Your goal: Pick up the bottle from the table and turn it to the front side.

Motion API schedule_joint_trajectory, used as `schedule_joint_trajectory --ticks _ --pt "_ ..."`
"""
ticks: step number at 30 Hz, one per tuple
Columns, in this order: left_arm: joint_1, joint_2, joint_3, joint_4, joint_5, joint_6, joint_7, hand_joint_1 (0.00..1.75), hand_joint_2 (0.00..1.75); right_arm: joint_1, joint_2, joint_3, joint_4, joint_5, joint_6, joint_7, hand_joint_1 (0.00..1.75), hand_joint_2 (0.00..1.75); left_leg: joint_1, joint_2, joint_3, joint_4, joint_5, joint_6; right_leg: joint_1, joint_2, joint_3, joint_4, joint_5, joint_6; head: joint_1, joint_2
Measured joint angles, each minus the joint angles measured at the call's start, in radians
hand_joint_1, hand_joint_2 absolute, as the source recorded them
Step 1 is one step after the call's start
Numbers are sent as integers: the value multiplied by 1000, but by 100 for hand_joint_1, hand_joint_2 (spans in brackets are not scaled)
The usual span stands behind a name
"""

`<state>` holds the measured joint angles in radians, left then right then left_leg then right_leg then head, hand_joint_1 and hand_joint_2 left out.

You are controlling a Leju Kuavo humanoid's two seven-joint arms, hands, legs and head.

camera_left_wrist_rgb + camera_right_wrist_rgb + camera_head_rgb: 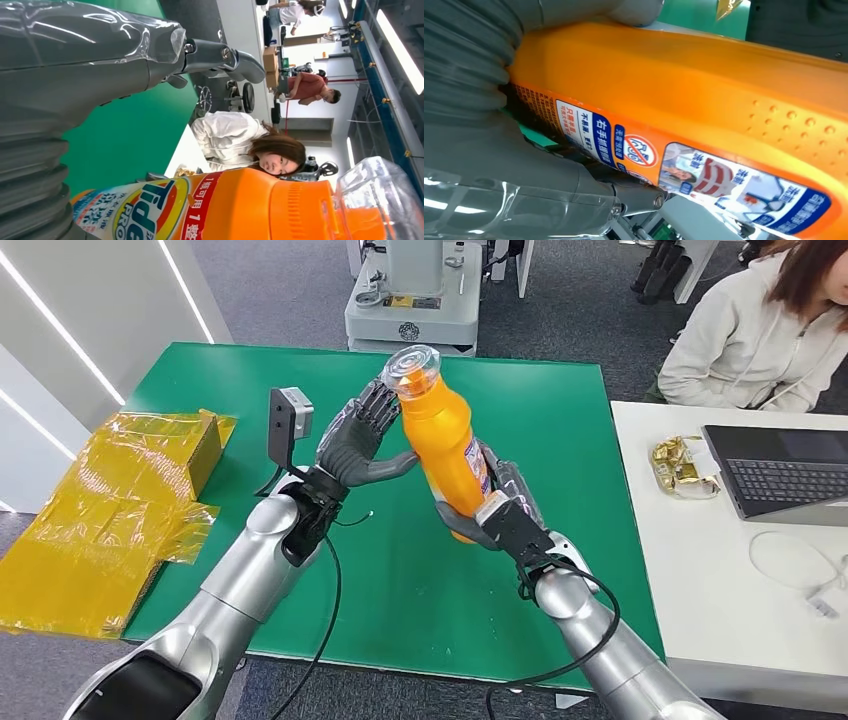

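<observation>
Middle of frame: orange bottle [446,435] held up by right hand [500,515], left hand [362,445] just beside it.
Lower centre: bare green table [430,580].
Left edge: yellow wrapped boxes [120,510].
Right side: white desk [700,580], laptop [780,475].

Green table [560,420] bears yellow cellophane-wrapped boxes [150,465] at its edge.

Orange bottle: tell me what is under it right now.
The orange bottle is lifted, tilted, its base gripped in the right hand. Bare green table lies below. The bottle's underside is covered by that hand. The left hand is beside its neck.
</observation>
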<state>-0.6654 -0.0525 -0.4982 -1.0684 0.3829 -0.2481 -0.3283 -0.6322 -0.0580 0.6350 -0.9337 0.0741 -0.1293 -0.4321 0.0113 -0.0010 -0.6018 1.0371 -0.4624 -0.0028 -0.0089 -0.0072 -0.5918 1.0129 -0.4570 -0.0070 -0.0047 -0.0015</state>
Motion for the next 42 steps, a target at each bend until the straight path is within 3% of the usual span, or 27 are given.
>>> schedule_joint_trajectory --ticks 28,36,42 --pt "-35 -1 0 -22 169 -72 101 0 175 -82 8 0 187 -42 -5 -25 175 175 0 0 0 0 0 0 0 0 -1 0 0 0 0 0" --pt "-35 -4 -5 -36 51 0 37 0 175 -94 20 2 202 -50 -7 -37 175 175 0 0 0 0 0 0 0 0 -1 0 0 0 0 0" --pt "-35 -10 -9 -41 -78 54 -7 0 175 -93 41 7 172 -18 -15 0 175 175 0 0 0 0 0 0 0 0 -1 0 0 0 0 0"
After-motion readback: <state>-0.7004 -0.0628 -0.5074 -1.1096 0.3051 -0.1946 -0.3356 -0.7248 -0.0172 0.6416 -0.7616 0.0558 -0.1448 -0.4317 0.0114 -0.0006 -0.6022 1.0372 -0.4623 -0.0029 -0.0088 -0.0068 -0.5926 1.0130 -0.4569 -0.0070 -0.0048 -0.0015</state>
